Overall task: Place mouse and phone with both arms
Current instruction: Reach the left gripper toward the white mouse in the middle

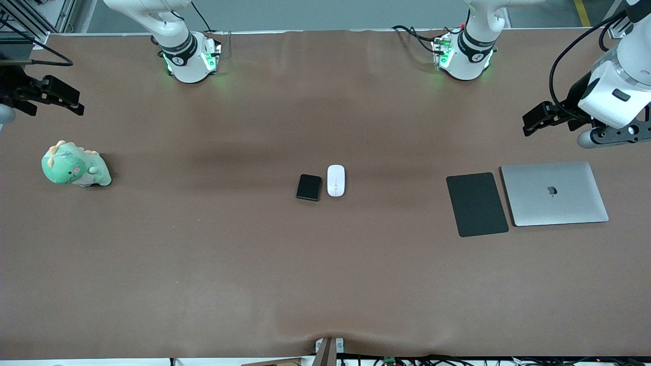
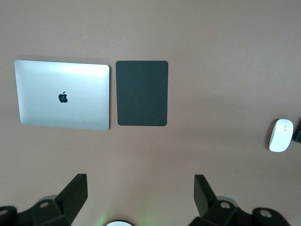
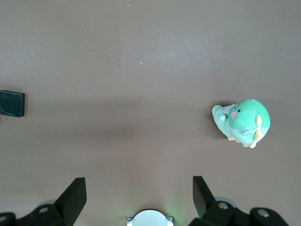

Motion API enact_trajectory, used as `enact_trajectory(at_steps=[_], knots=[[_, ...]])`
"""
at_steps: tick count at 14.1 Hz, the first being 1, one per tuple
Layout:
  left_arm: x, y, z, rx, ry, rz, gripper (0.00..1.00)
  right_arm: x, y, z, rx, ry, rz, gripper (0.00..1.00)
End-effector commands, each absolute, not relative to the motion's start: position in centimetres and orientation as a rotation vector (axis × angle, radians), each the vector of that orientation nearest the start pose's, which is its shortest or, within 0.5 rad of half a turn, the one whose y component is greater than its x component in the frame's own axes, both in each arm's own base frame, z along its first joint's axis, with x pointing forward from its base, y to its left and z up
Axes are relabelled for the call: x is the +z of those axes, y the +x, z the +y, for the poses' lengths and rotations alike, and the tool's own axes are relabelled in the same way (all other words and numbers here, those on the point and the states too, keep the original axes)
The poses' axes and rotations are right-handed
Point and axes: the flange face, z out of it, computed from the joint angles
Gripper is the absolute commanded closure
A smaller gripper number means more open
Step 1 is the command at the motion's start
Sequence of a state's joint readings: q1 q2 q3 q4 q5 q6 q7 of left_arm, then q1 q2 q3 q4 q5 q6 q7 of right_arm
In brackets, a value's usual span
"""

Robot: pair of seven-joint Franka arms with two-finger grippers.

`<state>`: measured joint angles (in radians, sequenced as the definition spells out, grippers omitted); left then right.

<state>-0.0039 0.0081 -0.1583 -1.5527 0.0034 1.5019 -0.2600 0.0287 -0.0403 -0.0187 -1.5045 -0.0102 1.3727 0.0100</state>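
The white mouse (image 1: 335, 180) lies at the table's middle, close beside the black phone (image 1: 309, 187), which is toward the right arm's end. The mouse also shows in the left wrist view (image 2: 281, 135). The phone shows in the right wrist view (image 3: 11, 103). My left gripper (image 1: 534, 121) is open and empty, high over the table at the left arm's end, above the laptop area. My right gripper (image 1: 63, 99) is open and empty, high over the right arm's end, above the plush toy. Open fingers (image 2: 75, 190) show in the left wrist view; open fingers (image 3: 74, 193) show in the right wrist view.
A matte black mouse pad (image 1: 477, 204) lies beside a closed silver laptop (image 1: 554, 192) toward the left arm's end. A green dinosaur plush (image 1: 75, 166) sits toward the right arm's end. Both arm bases (image 1: 190, 58) stand along the table's farthest edge.
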Motion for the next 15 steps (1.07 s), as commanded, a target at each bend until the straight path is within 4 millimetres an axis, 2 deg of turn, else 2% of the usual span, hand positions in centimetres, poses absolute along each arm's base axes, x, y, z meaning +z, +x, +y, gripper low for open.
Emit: enact_trajectory(at_steps=[1, 6, 8, 9, 10, 13, 15], knots=[[62.9, 54.1, -8.8, 0.072, -3.118, -0.159, 0.00, 66.1, 52.0, 0.0, 0.152, -3.163, 0.030, 0.00], [62.7, 54.2, -8.8, 0.077, -3.119, -0.154, 0.00, 66.2, 52.1, 0.2, 0.147, -3.156, 0.026, 0.00], [60.3, 55.4, -9.2, 0.141, -3.126, -0.170, 0.00, 66.2, 52.1, 0.3, 0.147, -3.154, 0.023, 0.00], [59.3, 56.0, -10.2, 0.122, -3.128, -0.147, 0.00, 66.1, 52.0, 0.3, 0.150, -3.153, 0.023, 0.00], [57.6, 56.4, -12.8, 0.123, -3.128, -0.084, 0.00, 66.2, 52.1, 0.3, 0.147, -3.150, 0.024, 0.00], [50.9, 57.7, -19.4, 0.149, -3.131, -0.058, 0.00, 66.1, 52.1, 0.3, 0.147, -3.134, 0.028, 0.00], [45.9, 57.8, -23.2, 0.147, -3.139, -0.035, 0.00, 65.7, 52.2, 0.0, 0.152, -3.134, 0.032, 0.00]])
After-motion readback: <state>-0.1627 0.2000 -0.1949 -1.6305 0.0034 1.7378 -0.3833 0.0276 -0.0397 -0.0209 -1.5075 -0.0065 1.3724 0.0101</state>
